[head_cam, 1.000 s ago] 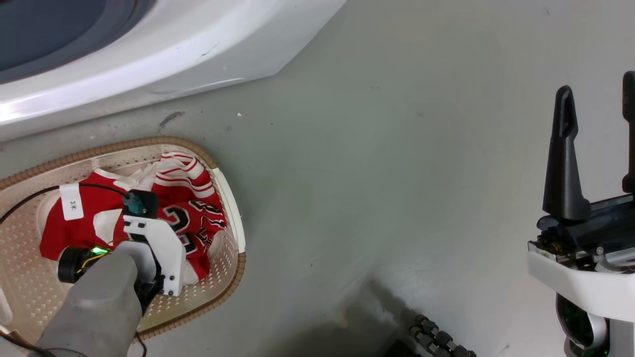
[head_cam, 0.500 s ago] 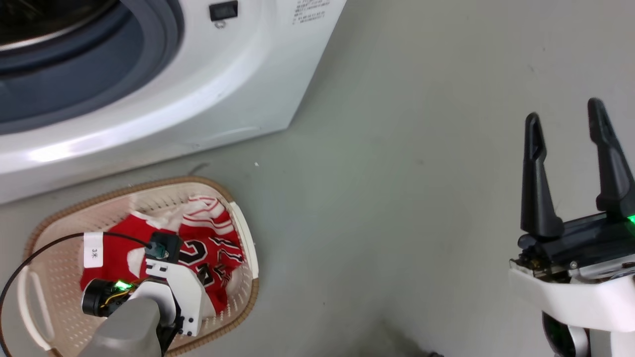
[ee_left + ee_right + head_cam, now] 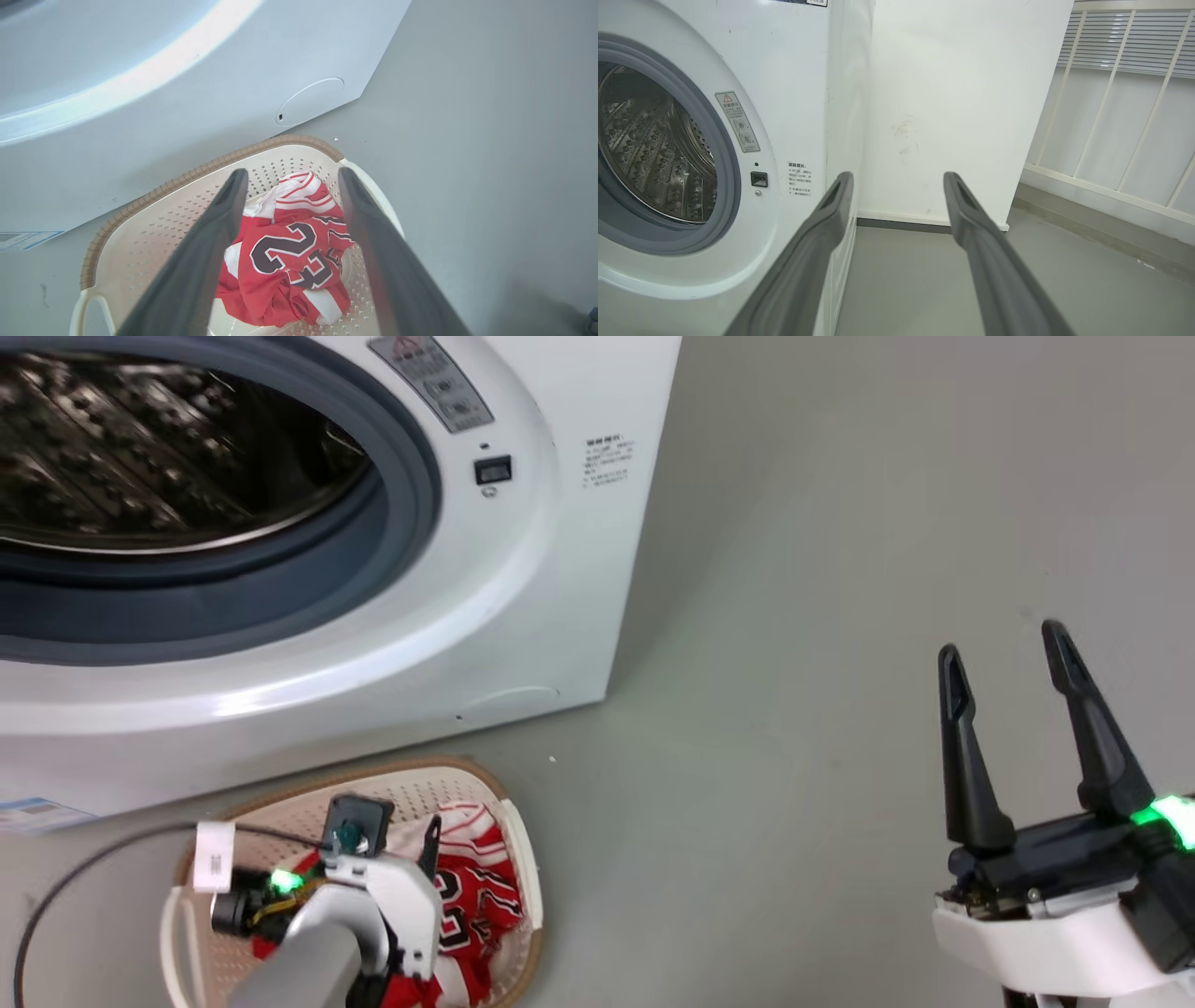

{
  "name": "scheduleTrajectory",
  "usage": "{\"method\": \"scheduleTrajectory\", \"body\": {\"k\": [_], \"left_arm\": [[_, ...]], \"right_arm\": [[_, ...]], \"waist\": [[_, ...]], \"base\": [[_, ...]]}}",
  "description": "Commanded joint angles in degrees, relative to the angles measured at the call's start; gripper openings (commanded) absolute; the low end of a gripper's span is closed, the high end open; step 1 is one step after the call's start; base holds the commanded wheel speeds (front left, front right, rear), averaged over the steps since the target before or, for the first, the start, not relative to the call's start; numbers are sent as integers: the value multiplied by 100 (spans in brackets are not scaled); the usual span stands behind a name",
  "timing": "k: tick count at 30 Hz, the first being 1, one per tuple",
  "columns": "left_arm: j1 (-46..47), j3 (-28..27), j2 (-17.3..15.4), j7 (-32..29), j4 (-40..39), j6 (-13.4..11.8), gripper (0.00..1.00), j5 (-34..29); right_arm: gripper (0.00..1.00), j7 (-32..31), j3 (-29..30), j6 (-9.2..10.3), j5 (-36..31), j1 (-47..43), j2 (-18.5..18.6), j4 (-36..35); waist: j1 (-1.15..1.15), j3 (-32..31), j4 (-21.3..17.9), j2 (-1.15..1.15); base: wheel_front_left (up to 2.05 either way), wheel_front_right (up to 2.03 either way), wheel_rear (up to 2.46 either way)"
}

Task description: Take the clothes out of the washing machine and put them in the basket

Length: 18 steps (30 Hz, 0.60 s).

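Observation:
The clothes (image 3: 481, 896), a red jersey with a black 23, lie crumpled in the right half of the cream basket (image 3: 411, 773), which stands on the floor before the washing machine (image 3: 532, 616). In the left wrist view my left gripper (image 3: 293, 173) hangs open above the jersey (image 3: 285, 261) and the basket's brown rim (image 3: 187, 179), holding nothing. My right gripper (image 3: 1001, 642) stands open and empty over bare floor to the right. Its wrist view shows the right gripper (image 3: 899, 177) facing the machine's corner (image 3: 798, 70) and open steel drum (image 3: 649, 154).
The drum (image 3: 140, 457) looks bare behind the grey rubber rim. A black cable with a white tag (image 3: 215, 863) runs over the basket's left side. Grey floor (image 3: 794, 616) spreads to the right. A white wall (image 3: 952, 93) and slatted panel (image 3: 1125, 37) stand beyond.
The head view has tilted up, bringing the porthole into it. My left gripper has lifted off the jersey, which stays in the basket. My right gripper stays open.

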State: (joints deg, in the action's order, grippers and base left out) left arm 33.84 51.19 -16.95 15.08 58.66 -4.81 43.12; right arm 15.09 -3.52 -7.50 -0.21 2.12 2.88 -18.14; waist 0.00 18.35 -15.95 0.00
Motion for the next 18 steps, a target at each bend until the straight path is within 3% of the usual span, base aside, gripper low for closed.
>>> {"method": "scheduleTrajectory", "body": {"k": [1, 6, 7, 18], "left_arm": [[-306, -127, -62, 9, -209, -108, 100, -127], [-981, -882, -225, 12, -1495, -504, 100, -828], [-1370, -1325, -234, 13, -2174, -669, 100, -1248], [-2542, -2919, 72, 14, -4155, -994, 100, -2580]], "right_arm": [[100, 12, 3, 2, -68, -99, -1, 37], [100, 12, 36, 2, -147, -351, -1, 134], [100, 12, 54, 2, -196, -470, -1, 184], [100, 12, 239, 2, -243, -775, -1, 390]], "waist": [[0, -287, 179, 0], [0, -665, 363, 0], [0, -847, 484, 0], [0, -1316, 836, 0]], "base": [[0, 0, 0], [0, 0, 0], [0, 0, 0], [0, 0, 0]]}}
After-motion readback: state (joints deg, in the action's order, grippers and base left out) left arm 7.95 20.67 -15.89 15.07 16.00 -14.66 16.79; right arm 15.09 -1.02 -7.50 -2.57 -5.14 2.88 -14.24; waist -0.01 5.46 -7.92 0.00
